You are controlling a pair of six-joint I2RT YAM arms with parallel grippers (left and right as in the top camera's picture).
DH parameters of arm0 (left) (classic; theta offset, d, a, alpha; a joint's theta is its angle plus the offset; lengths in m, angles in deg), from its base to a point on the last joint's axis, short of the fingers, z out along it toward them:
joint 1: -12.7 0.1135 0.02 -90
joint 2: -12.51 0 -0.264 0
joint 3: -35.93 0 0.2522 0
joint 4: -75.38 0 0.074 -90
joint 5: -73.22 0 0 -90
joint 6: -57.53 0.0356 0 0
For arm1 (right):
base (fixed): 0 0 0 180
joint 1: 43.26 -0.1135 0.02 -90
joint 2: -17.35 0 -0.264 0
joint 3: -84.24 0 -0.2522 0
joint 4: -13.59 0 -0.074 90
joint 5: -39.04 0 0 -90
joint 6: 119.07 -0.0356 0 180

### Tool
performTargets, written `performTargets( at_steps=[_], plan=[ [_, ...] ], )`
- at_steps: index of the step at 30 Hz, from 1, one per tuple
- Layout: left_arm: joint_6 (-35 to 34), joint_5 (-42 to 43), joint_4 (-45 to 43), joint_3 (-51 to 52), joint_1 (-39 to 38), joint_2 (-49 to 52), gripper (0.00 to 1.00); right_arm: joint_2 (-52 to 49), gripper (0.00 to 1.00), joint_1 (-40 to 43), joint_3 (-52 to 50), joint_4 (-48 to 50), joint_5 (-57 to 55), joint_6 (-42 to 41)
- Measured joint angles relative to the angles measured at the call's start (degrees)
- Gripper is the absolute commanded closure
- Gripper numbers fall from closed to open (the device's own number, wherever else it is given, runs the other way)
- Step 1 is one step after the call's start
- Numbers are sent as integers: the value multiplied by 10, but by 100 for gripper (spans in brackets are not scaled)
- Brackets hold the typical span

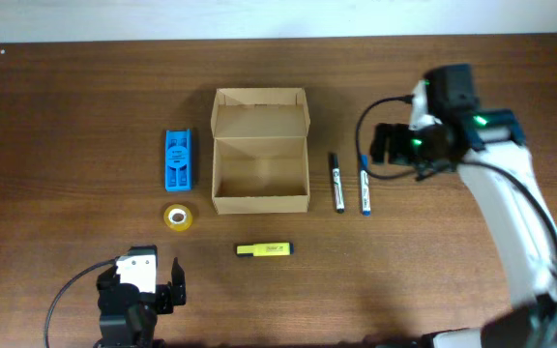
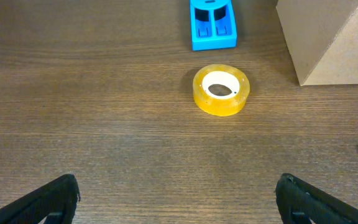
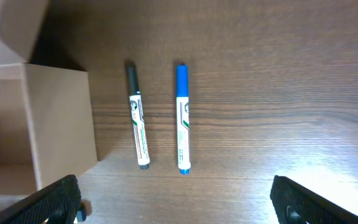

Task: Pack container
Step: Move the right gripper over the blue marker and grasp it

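The container point(image 1: 259, 198) is an open tan cardboard box in the middle of the table, its flap lid standing at the back. Nothing shows inside it. Its corner shows in the left wrist view point(image 2: 328, 43) and its side in the right wrist view point(image 3: 55, 124). My left gripper point(image 1: 146, 282) is open and empty near the front edge, and in its wrist view point(image 2: 179, 199) it is short of a yellow tape roll point(image 2: 221, 90). My right gripper point(image 1: 395, 145) is open and empty above the markers, also seen in its wrist view point(image 3: 176, 199).
A blue plastic item point(image 1: 179, 159) lies left of the box, with the tape roll point(image 1: 178, 217) just in front of it. A yellow highlighter point(image 1: 263, 249) lies in front of the box. A black marker point(image 1: 337, 182) and a blue marker point(image 1: 365, 184) lie side by side right of it.
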Motion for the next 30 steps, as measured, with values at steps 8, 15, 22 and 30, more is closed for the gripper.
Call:
performTargets(
  at_steps=[8,15,22,30],
  plan=[
    [0,0,0,0,0,0,0,-86,1,-12,10,4,-26,-13],
    [0,0,0,0,0,0,1,-144,0,-12,11,26,-32,-15],
    [0,0,0,0,0,0,0,-200,7,-12,11,53,-32,2],
    [0,0,0,0,0,0,0,-251,11,-12,11,58,-32,79]
  ],
)
